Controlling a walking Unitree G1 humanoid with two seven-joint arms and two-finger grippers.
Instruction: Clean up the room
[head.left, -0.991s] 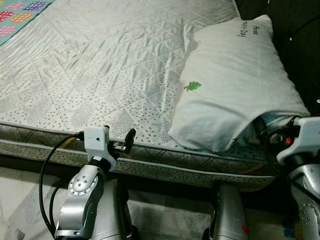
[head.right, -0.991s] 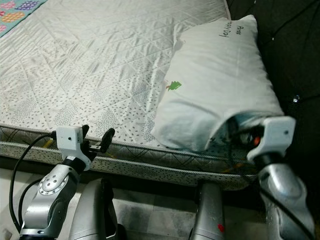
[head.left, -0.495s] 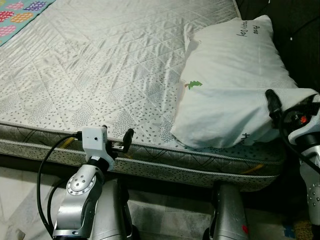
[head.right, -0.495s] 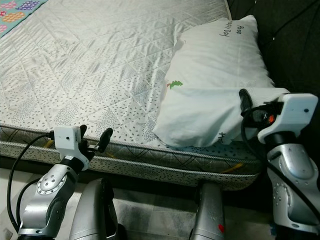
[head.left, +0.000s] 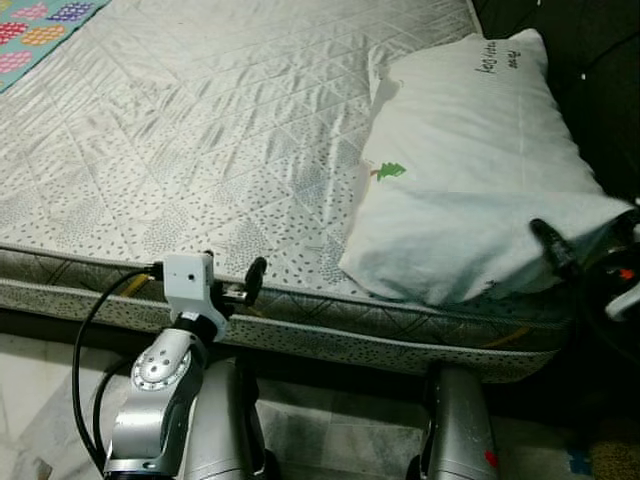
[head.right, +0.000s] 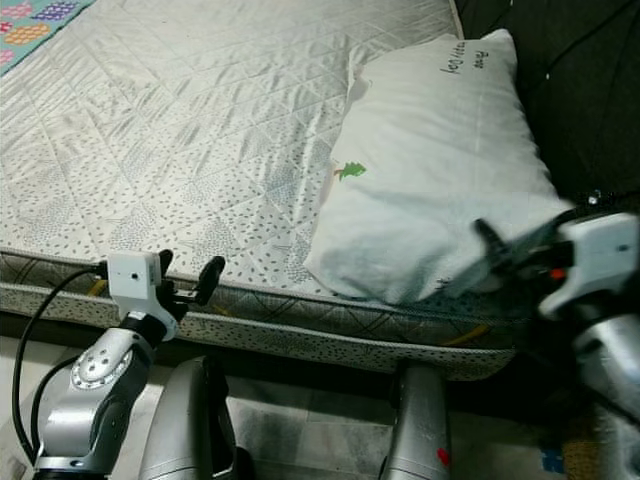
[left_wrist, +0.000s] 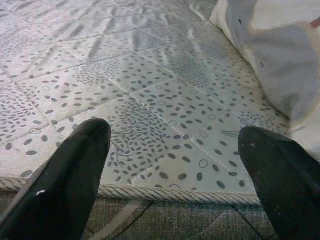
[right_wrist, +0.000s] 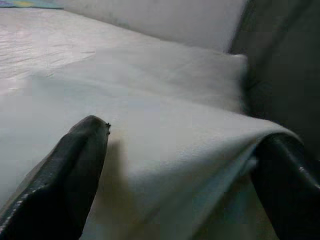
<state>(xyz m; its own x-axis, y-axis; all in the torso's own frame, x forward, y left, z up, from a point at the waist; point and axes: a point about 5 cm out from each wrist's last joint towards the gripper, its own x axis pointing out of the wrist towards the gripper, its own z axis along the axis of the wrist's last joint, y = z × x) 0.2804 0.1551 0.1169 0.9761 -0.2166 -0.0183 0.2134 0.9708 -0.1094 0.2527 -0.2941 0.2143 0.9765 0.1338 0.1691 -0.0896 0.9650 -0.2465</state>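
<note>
1. The right gripper (head.right: 500, 255) still has the pillowcase's (head.left: 470, 170) near corner caught on its right finger. Half a second ago that corner was lifted and folded back over the pillow; now it is still held up, stretched out to the gripper, and the pillow lies on the mattress (head.left: 220, 130), at the bed's right side beside the dark headboard (head.left: 600, 60).

2. The right gripper is now open: in the right wrist view its two fingers (right_wrist: 60, 175) stand wide apart, with the pillowcase's loose edge sagging between them and no pinch on the cloth. In the head views the arm has pulled back and down toward the bed's near right corner, blurred as it moves.

3. The left gripper (head.left: 240, 290) has not shifted across the frames. It hovers at the mattress's near piped edge, fingers (left_wrist: 75, 165) spread and holding nothing.

4. The pillow's near end overhangs the mattress edge a little, and the case looks rumpled where it was handled.

5. My reading: the corner-lift is over, whether as a finished straightening or a lost grip. The pillow sits roughly at the head of the bed, so this part of the tidy-up looks close to done, bar squaring it up.

6. A patterned blanket (head.left: 45, 25) peeks in at the far left corner.
</note>
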